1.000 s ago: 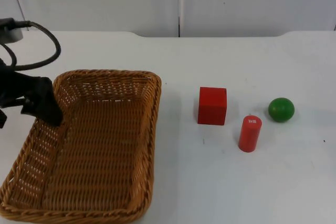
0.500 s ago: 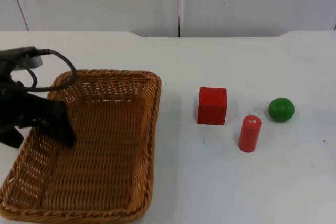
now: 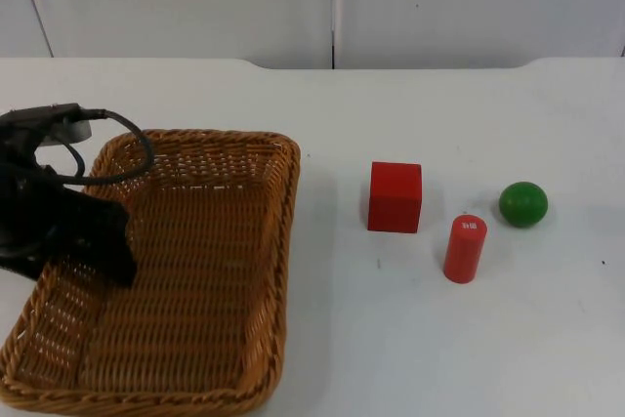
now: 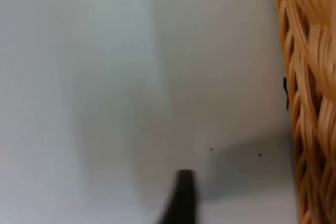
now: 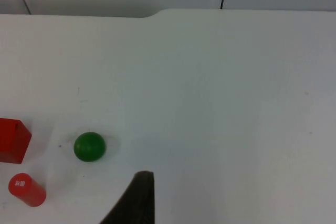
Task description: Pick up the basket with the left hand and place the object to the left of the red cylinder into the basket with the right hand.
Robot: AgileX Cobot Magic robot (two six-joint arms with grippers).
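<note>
The wicker basket (image 3: 283, 241) lies on the table's left side. My left gripper (image 3: 70, 253) is at its left wall, open, with one finger (image 3: 115, 241) inside the basket and the other outside; I cannot tell whether they touch the wall. In the left wrist view the woven rim (image 4: 310, 98) runs beside a black fingertip (image 4: 184, 195) over the white table. A red cube (image 3: 395, 196) sits just left of and behind the upright red cylinder (image 3: 465, 248). The right gripper (image 5: 137, 200) waits high off to the right, looking down on the cube (image 5: 11, 140) and cylinder (image 5: 26, 190).
A green ball (image 3: 523, 203) lies right of the red cylinder, also seen as the ball (image 5: 90, 146) from the right wrist. The grey partition wall (image 3: 332, 2) closes the table's far edge. White table (image 3: 391, 339) stretches between basket and blocks.
My left gripper has come forward and right along the basket's left wall, its inner finger now lower inside the basket. The basket, cube, cylinder and ball have not moved.
</note>
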